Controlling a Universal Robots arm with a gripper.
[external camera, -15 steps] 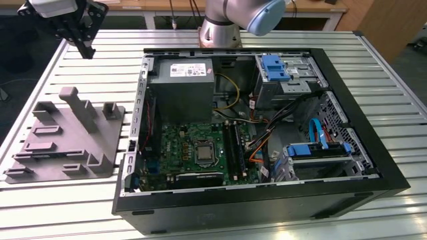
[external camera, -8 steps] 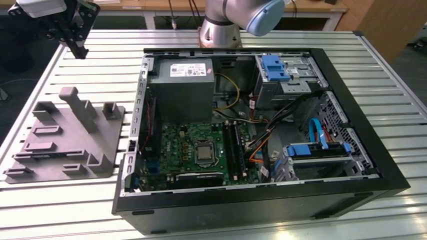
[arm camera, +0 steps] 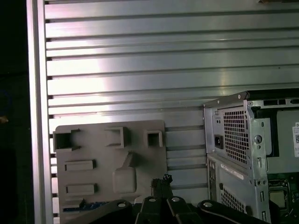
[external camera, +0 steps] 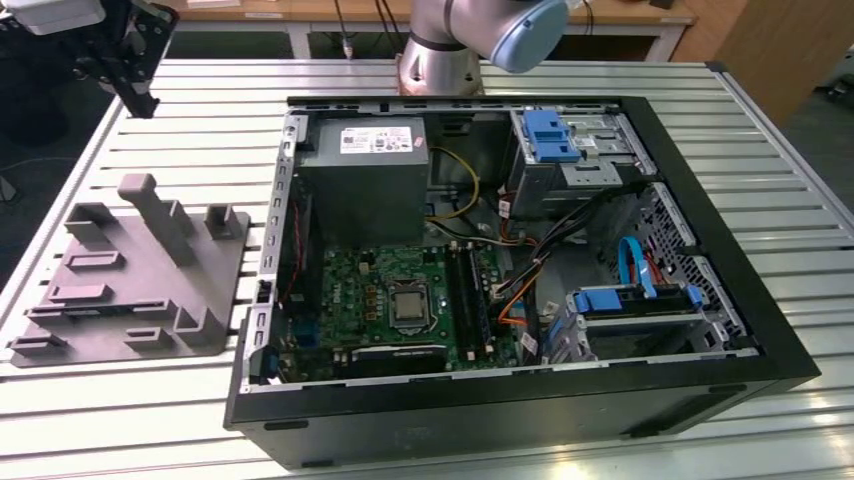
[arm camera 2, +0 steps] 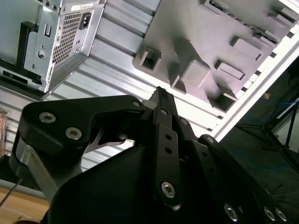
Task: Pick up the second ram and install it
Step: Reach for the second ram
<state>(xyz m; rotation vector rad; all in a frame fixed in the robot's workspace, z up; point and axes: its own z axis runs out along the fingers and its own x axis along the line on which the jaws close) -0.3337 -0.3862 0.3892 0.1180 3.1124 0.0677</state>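
Counts: one gripper [external camera: 139, 98], one grey fixture [external camera: 127, 275] with one tall upright post, one open computer case [external camera: 534, 400], one power supply [external camera: 363, 190] inside it.
Fingers: in both wrist views the fingertips [arm camera 2: 161, 100] look pressed together, with nothing pinched between them.
Second ram: cannot be told for certain. In the first wrist view a dark strip [arm camera: 78, 207] with blue flecks lies on the fixture, near the fingertips.
Around: in the exterior view the gripper hangs at the upper left of the frame, above the slatted table [external camera: 160, 420], beyond the fixture's post.
Edges and room: the fixture sits near the table's edge at the exterior view's left. Bare slats lie between the fixture and the case.
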